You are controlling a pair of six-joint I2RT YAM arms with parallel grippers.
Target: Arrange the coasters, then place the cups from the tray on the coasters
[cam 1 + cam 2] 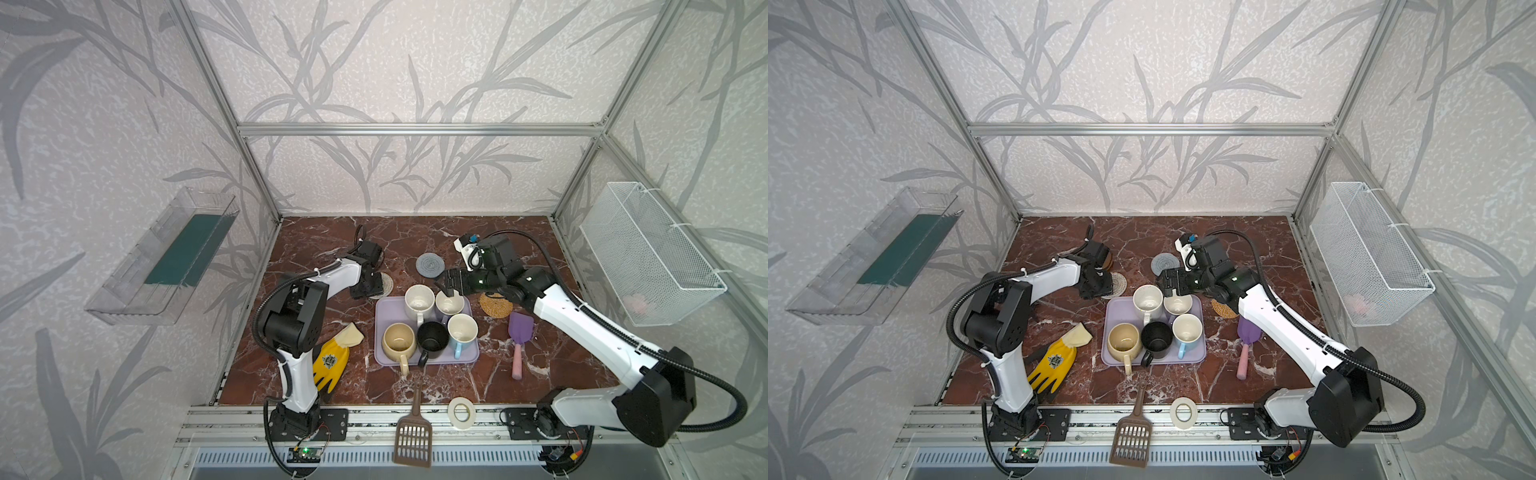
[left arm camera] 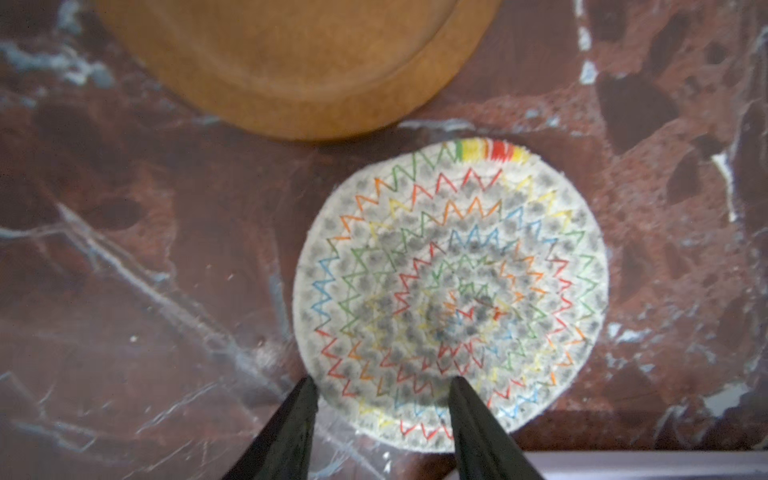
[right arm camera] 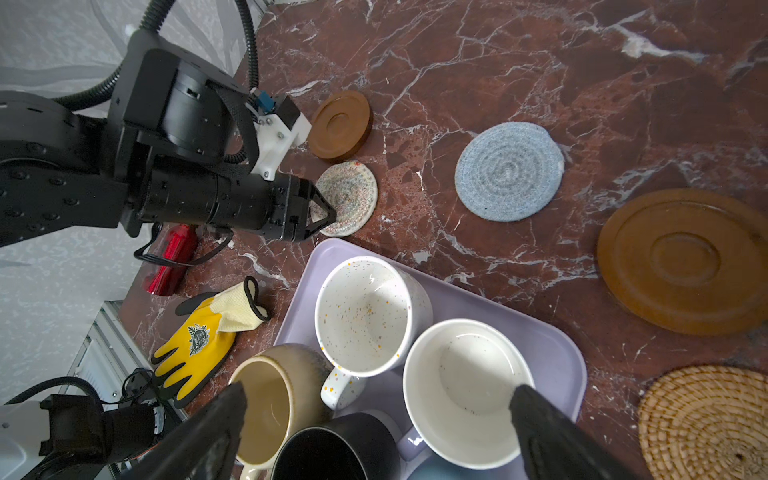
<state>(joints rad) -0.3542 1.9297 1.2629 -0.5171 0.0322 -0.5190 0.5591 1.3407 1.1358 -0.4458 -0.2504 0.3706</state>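
My left gripper [image 2: 382,386] is open low over the cream woven coaster [image 2: 453,282]; one fingertip rests on the coaster, the other just off its rim. An amber coaster [image 2: 299,62] lies beside it. A second amber coaster [image 3: 681,262], the grey-blue coaster [image 1: 430,264] and the tan rattan coaster [image 1: 496,304] lie behind and right of the lavender tray [image 1: 379,316]. The tray holds the speckled cup [image 1: 419,300], lavender cup [image 1: 449,303], beige cup [image 1: 399,341], black cup [image 1: 432,338] and light blue cup [image 1: 462,330]. My right gripper [image 3: 380,399] hangs wide open above the cups, holding nothing.
A yellow glove [image 1: 332,361] lies left of the tray and a purple scoop [image 1: 519,336] right of it. A brown slotted scoop [image 1: 413,436] and a white tape roll [image 1: 461,412] sit at the front edge. A red object [image 3: 172,262] lies under the left arm.
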